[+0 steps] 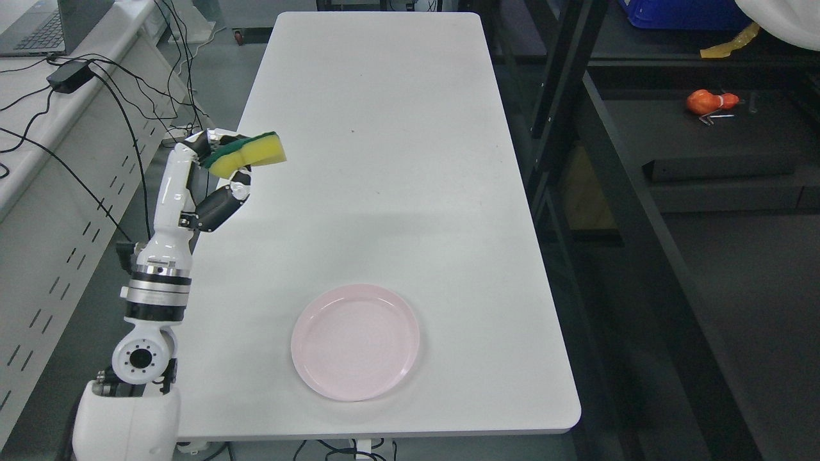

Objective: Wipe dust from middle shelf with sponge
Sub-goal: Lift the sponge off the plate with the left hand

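Head view — left hand (211, 173) fingers clamped on sponge (250, 153), fingertips hidden behind it — shelf (705, 147) cropped at right.

sponge (251, 153): yellow block with a dark green scrub layer on top
state: gripped at its left end by the left robot hand (214, 173)
pose: roughly level, raised
place: above the tabletop's (384, 160) left edge

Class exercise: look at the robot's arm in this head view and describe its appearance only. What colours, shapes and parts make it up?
Only the left arm shows. Its shells are glossy white and rounded, with a black and silver ringed band at the wrist section and a round white joint with a dark centre and small holes lower down. The left hand has a white back, and its fingers are black with silvery knuckle joints. No markings are readable.
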Available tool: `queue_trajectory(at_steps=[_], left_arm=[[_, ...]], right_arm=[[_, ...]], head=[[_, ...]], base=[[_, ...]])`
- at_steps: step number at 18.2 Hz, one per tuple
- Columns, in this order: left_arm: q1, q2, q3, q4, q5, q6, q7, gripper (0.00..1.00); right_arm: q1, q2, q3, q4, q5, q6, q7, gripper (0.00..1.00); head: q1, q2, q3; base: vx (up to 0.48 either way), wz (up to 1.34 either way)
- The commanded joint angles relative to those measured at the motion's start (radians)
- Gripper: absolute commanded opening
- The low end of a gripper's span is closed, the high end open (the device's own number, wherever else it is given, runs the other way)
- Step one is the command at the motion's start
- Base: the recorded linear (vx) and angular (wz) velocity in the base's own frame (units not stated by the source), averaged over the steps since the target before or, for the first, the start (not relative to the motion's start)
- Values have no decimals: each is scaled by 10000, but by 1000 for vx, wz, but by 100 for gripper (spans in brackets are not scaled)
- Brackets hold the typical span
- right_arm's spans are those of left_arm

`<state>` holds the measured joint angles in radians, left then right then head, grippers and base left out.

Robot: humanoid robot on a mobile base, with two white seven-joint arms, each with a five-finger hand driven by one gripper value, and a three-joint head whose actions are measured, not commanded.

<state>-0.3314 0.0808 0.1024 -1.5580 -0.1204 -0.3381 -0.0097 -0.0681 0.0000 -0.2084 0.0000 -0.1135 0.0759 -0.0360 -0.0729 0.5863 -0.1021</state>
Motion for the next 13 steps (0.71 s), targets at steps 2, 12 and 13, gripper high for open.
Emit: queue_trajectory(at_steps=[2, 12, 13], left_arm=[[1669, -634, 772, -634, 2155, 513, 957, 0], [3483, -634, 142, -956, 2263, -853, 941, 0], [3468, -634, 142, -957, 2263, -853, 941, 0]], right_arm=[[6, -175, 13, -174, 0, 8, -8, 100], [6, -175, -3, -174, 0, 8, -8, 100], [6, -175, -3, -174, 0, 8, -8, 100]], head=[[0, 0, 0], [0, 0, 0], [0, 0, 0]], base=[[0, 0], [-11, 6], [-14, -1]])
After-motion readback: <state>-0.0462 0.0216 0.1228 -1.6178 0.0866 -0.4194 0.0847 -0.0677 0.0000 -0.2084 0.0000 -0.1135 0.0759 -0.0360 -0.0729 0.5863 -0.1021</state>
